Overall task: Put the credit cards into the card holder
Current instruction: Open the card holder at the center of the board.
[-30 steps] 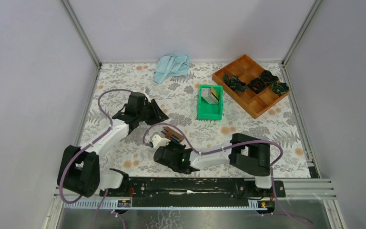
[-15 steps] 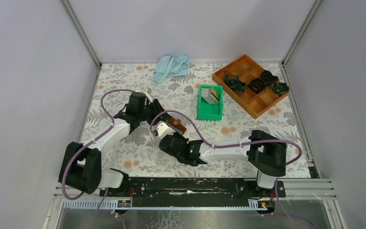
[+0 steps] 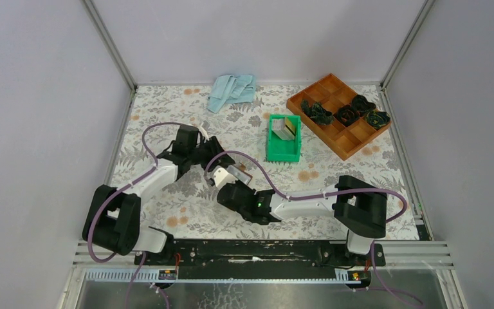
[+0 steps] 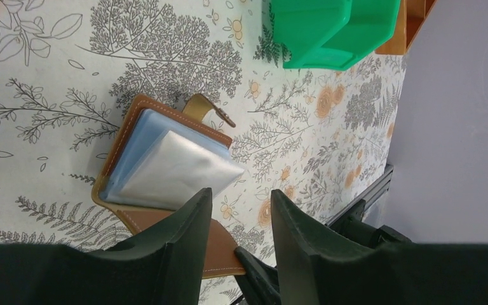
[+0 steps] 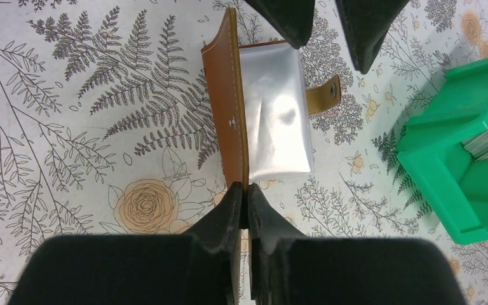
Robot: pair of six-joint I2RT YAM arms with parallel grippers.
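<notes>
— Pinching the cover of the card holder, our right gripper now holds it open, closer to our spread left gripper, left of the green bin.
— Credit cards wait inside that bin; we fetch them next.

The card holder is brown leather with pale stitching along its edge, an olive-tan snap tab and silvery, faintly blue clear sleeves. The table cover is white, printed with grey line-drawn ferns and trees and pale orange flowers. The bin is bright green; the credit cards inside it show grey and gold-tan. Right of the bin, the wooden tray is orange-brown, with dark green pieces in it. Behind and left of the bin, the cloth is light blue. The left gripper and right gripper are black, their cables purple.
</notes>
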